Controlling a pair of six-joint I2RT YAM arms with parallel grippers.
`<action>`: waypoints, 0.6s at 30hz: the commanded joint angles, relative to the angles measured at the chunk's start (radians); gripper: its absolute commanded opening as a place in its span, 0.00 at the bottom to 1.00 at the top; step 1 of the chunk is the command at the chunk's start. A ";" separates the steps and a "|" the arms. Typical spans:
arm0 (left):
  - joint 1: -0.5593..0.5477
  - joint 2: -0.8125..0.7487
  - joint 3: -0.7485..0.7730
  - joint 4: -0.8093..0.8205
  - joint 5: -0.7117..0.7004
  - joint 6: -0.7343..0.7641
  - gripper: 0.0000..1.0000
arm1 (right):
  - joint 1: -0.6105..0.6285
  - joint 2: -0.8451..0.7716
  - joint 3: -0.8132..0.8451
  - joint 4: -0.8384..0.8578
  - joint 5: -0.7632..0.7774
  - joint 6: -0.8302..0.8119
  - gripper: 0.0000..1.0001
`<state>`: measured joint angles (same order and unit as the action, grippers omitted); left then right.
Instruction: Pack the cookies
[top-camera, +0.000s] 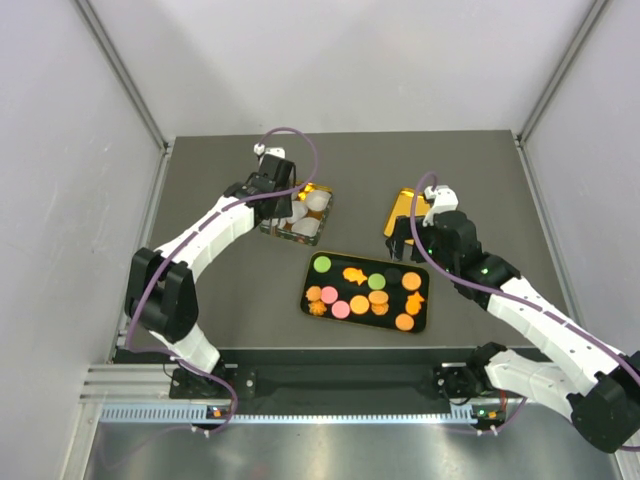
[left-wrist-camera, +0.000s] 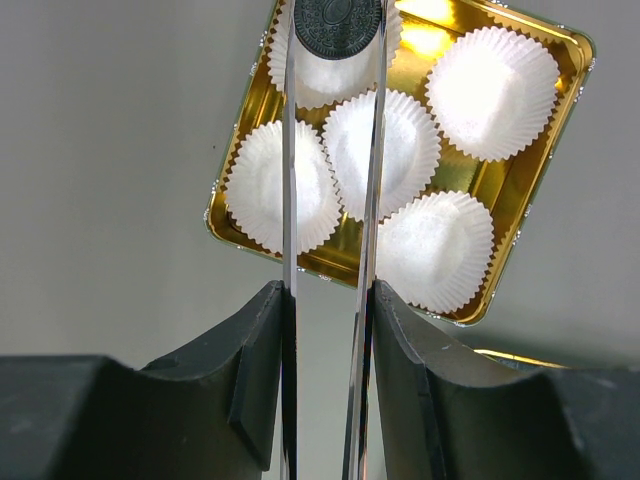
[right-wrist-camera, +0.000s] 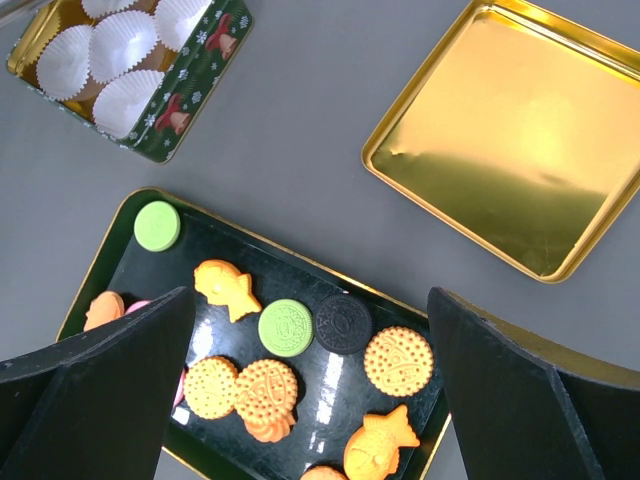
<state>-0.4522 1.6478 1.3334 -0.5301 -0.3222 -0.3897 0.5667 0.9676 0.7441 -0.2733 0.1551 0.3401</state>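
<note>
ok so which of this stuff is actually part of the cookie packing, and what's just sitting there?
In the job: cookies on the black tray; dark cookie held in the tongs; green tin with paper cups.
Lying about: upturned gold lid, empty, nothing touching it.

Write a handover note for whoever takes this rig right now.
Left gripper: shut on the tongs, which hold a dark cookie, over a paper cup in the tin.
Right gripper: open, empty, above the black tray.
The other cookies lie on the tray; the lid sits beside it.
Done: no cup shows a cookie yet.
Left: drop this one, then pack the rest.
</note>
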 joint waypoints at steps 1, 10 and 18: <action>0.006 0.007 0.015 0.062 -0.023 0.011 0.40 | -0.005 -0.024 -0.008 0.029 -0.009 -0.013 1.00; 0.006 -0.002 0.007 0.058 -0.006 0.014 0.46 | -0.004 -0.018 -0.009 0.029 -0.008 -0.013 1.00; 0.004 -0.006 0.003 0.061 -0.002 0.018 0.49 | -0.004 -0.018 -0.009 0.028 -0.009 -0.015 1.00</action>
<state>-0.4522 1.6482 1.3331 -0.5293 -0.3222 -0.3882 0.5667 0.9676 0.7441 -0.2733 0.1551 0.3401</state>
